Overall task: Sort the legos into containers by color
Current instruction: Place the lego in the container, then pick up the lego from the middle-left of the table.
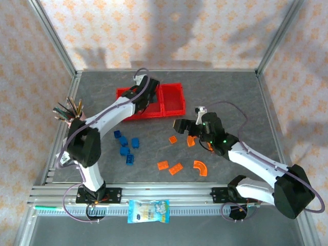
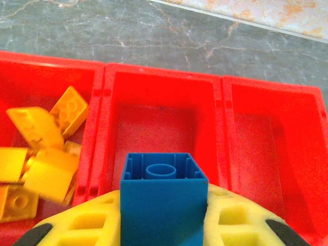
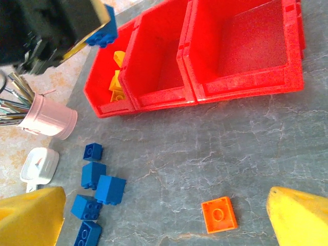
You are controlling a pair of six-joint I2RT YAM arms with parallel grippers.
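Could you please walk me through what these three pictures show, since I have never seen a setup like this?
Two robot arms are bolted to a table's near edge. One picture looks down from above; the other two come from cameras on each wrist. The left gripper holds a blue brick over the middle bin of the red tray; the end bin beside it holds yellow bricks. The right gripper hangs open above an orange brick. Loose blue bricks and orange bricks lie on the table, with a pink pen cup nearby.
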